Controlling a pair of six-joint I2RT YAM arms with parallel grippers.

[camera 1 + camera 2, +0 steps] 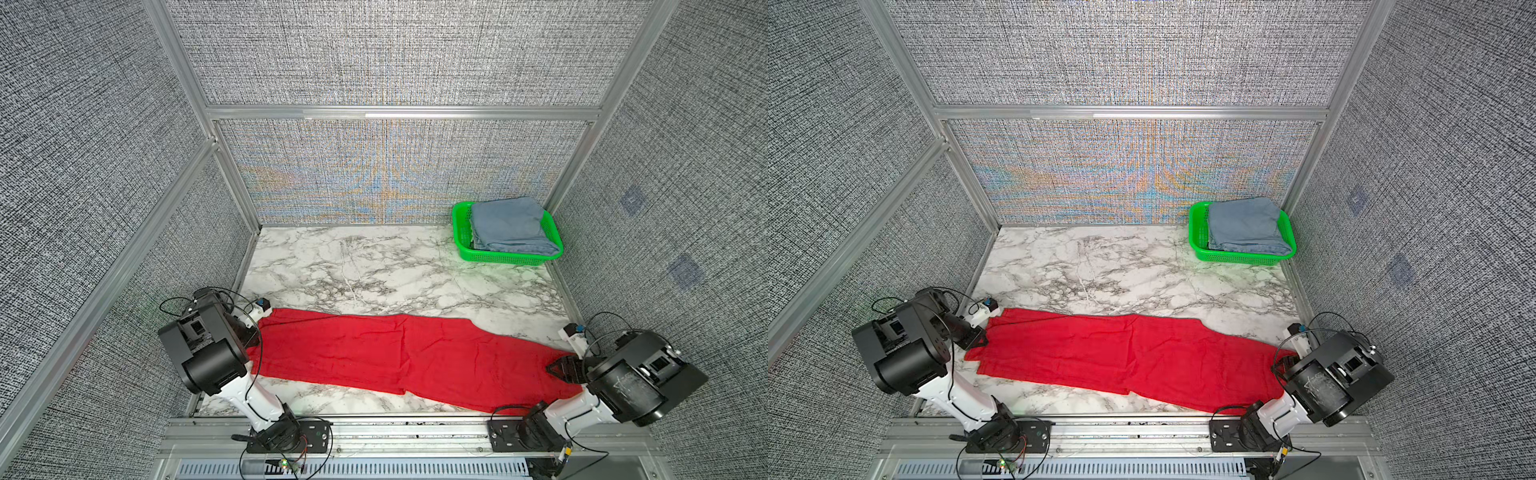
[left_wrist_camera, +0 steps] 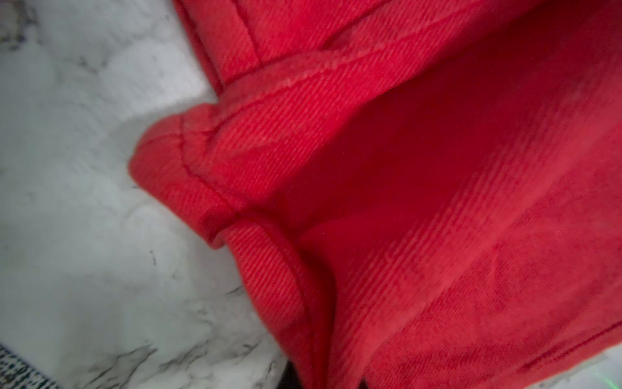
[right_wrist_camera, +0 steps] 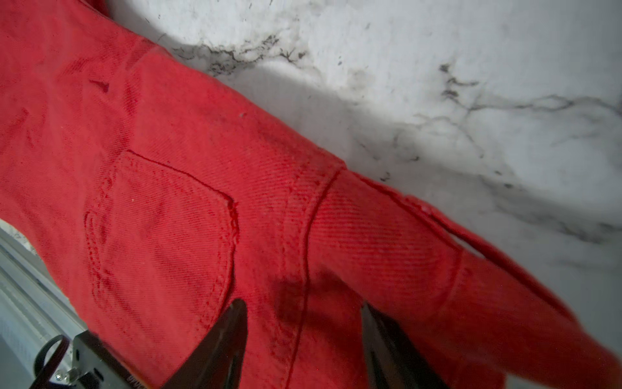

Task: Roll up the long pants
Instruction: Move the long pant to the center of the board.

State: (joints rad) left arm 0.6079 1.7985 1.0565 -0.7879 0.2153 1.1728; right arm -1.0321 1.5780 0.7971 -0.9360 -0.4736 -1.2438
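Lengthwise and flat, long pants (image 1: 395,357) along the front edge of the surface (image 1: 374,266), hems at the robot's left, waist at its right. Clamped tight on a bunched hem corner: left end effector (image 1: 978,341) (fingers hidden in its own wrist view). Parted over the waistband near the back pocket, gripping nothing: right end effector (image 3: 303,304). Farther back, in the right corner, green basket (image 1: 461,237) holding folded blue-grey cloth (image 1: 511,224).
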